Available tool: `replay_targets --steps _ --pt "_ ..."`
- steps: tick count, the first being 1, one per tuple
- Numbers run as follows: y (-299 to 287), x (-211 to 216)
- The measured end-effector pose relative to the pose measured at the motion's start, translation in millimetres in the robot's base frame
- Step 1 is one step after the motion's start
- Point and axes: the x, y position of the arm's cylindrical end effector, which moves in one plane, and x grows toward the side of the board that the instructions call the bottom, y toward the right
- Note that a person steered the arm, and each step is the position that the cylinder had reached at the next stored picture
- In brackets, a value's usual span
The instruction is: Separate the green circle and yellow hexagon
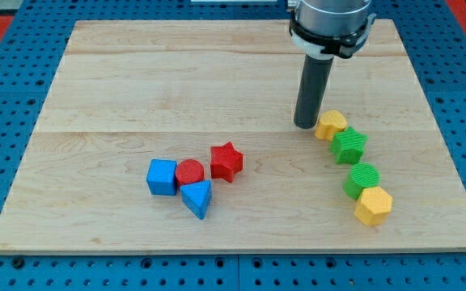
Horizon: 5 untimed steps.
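Observation:
The green circle [362, 179] sits at the view's right, touching the yellow hexagon [373, 205] just below and right of it. My tip [305, 125] is on the board, up and left of them, right beside the left edge of another yellow block [331, 124]. A green star [349, 145] lies between that yellow block and the green circle.
A cluster lies left of centre: a blue cube [162, 177], a red circle [189, 172], a red star [226, 162] and a blue triangle [197, 198]. The wooden board [136, 81] rests on a blue pegboard; its front edge is close to the yellow hexagon.

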Motion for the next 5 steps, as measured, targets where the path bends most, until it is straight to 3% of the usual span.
replay_targets --steps 5 --pt "-5.5 8.6"
